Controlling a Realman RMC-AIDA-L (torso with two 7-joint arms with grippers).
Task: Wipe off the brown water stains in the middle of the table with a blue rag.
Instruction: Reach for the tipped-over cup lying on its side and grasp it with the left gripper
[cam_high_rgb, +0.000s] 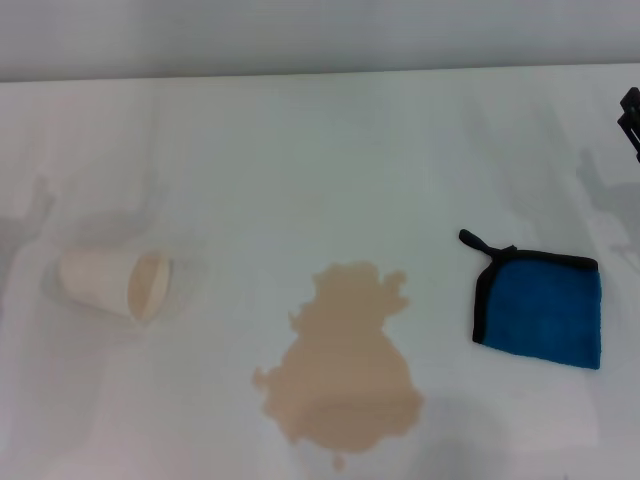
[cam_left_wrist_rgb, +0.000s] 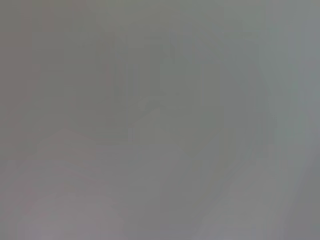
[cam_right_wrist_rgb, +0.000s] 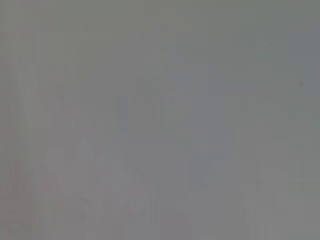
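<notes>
On the table (cam_high_rgb: 300, 150), spreading near the front centre as the brown water stains (cam_high_rgb: 345, 360), lobed and unwiped. Lying flat just right of that, the blue rag (cam_high_rgb: 542, 308), loop pointing back-left. Peeking in at the far right edge, beyond the rag, the right gripper (cam_high_rgb: 630, 118), nearer arm; finger spacing impossible to tell.
</notes>
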